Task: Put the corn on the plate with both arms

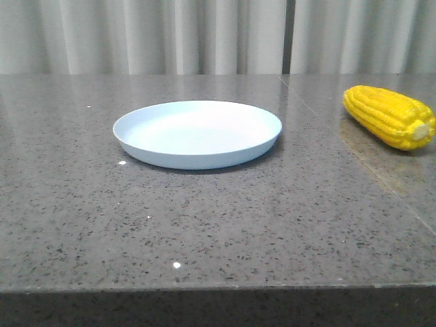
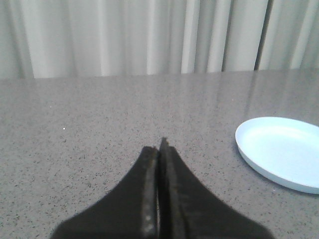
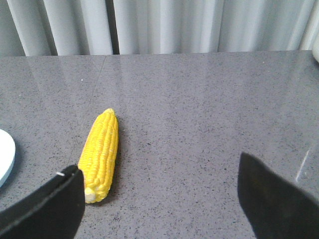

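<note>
Approaching, by my judgement: nothing is gripped yet, and the corn [image 1: 389, 116] lies on the desk [image 1: 204, 225] well to the right of the empty plate [image 1: 197, 133], stub end toward the desk's front edge. My right fingers [image 3: 159, 199] are spread wide with nothing between them, the corn just off one tip rather than centred in the gap; my left fingers [image 2: 158, 159] are pressed together, empty, left of the plate. Next move: centre the right fingers over the cob's middle, straddling its width, then descend before closing.
</note>
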Controlling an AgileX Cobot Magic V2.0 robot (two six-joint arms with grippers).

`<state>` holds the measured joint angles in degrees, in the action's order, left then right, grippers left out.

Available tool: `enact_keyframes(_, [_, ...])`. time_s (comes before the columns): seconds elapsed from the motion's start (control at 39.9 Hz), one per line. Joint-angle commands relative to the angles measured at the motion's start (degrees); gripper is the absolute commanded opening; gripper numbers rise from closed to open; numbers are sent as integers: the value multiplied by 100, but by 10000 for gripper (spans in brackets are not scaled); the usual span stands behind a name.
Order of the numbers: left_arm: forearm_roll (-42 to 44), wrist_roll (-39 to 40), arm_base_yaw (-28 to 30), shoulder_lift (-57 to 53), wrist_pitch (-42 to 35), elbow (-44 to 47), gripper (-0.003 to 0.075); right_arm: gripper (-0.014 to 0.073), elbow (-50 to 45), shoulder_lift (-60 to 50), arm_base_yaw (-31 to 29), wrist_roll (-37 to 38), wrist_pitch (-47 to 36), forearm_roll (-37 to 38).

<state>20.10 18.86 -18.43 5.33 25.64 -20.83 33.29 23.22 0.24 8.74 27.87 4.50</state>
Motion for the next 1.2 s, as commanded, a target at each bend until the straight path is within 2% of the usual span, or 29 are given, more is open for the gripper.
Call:
enact_keyframes(0.0, [66, 56, 19, -233, -485, -106, -20, 643, 198, 66, -24, -46, -445, 27])
enact_keyframes(0.25, [66, 56, 19, -321, -496, -106, -20, 643, 198, 73, -24, -46, -550, -41])
enact_keyframes(0.38, [66, 56, 19, -321, -496, -106, -20, 643, 360, 395, -24, -46, -347, -132])
enact_keyframes(0.53, [66, 56, 19, -321, -496, -106, -20, 643, 941, 1617, -21, -51, -52, -140])
enact_keyframes(0.68, [66, 56, 19, -321, -496, -106, -20, 643, 1819, 3156, 92, -51, 442, -450])
enact_keyframes(0.93, [66, 56, 19, -321, -496, -106, -20, 643, 3057, 5458, 729, -51, 910, -754])
enact_keyframes(1.18, [66, 56, 19, -321, -496, -106, -20, 643, 4092, 7120, 747, -51, 1606, -951])
